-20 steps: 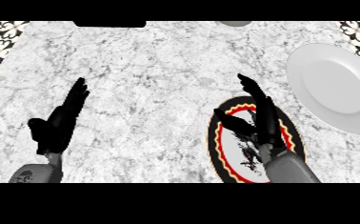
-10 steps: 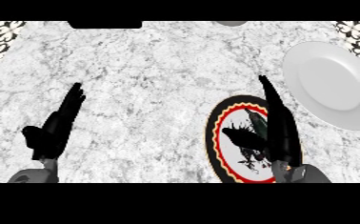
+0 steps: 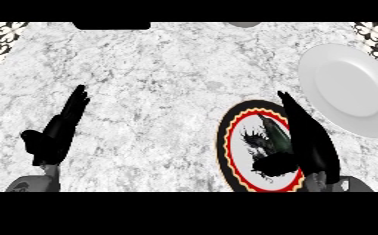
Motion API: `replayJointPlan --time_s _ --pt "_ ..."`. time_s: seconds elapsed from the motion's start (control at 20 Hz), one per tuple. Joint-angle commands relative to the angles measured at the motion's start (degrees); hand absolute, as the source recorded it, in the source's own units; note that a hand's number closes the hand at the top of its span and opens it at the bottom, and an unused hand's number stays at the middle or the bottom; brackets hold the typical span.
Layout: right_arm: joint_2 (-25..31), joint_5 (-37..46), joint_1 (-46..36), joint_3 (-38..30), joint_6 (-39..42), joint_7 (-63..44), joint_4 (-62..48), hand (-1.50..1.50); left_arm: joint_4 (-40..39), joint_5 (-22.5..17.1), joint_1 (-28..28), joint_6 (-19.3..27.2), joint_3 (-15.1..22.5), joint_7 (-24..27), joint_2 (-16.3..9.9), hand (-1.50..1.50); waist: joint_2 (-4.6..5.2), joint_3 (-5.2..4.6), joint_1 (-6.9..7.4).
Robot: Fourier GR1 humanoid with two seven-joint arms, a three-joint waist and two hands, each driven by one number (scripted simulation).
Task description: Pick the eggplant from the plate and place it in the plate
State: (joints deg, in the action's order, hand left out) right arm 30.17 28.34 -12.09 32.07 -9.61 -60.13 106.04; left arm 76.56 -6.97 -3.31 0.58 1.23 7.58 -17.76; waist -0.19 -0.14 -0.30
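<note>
Nearest us, our right hand (image 3: 308, 138) lies with straight, open fingers along the right rim of the patterned plate (image 3: 230, 151), and the dark eggplant (image 3: 275, 138) rests on that plate just to the hand's left, touching its thumb. Our left hand (image 3: 57, 131) rests open, well off to the left. Beyond the right hand's fingertips, to their right, sits the white plate (image 3: 343, 86).

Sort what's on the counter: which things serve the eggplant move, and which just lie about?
Job:
- eggplant
- patterned plate under it
- white plate
- right hand beside the eggplant

Lying about:
- left hand, resting open
- dark object at the far edge
</note>
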Motion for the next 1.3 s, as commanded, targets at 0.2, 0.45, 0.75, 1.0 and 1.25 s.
replayJointPlan --time_s 0.2,0.45,0.75,1.0,1.25 --pt "-0.27 -8.87 -5.44 -4.21 15.2 -16.28 2.61 -1.5 -0.13 0.79 -1.18 0.16 -0.82 0.02 -0.01 0.0 0.11 0.04 0.53" --pt "-0.11 -7.36 -2.29 -2.86 15.26 -14.96 -0.18 -1.5 -1.49 1.65 -1.56 0.9 0.24 -0.75 2.27 0.0 0.11 0.09 0.14" --pt "0.19 -9.03 -2.92 -3.95 18.77 -14.57 -3.72 -1.5 0.18 1.16 0.31 -1.1 -1.01 -0.27 0.52 0.0 0.08 0.11 0.49" --pt "-1.62 -7.29 -0.59 -3.15 17.76 -9.82 -8.97 -1.5 -1.65 0.08 -2.02 -2.86 -2.47 -1.19 0.11 0.0 0.19 0.13 0.36" --pt "-6.26 -2.25 -3.19 -0.81 17.65 -10.32 -15.4 -1.5 1.18 2.46 1.12 -0.64 -0.61 -0.19 2.64 0.0 0.23 0.13 0.88"
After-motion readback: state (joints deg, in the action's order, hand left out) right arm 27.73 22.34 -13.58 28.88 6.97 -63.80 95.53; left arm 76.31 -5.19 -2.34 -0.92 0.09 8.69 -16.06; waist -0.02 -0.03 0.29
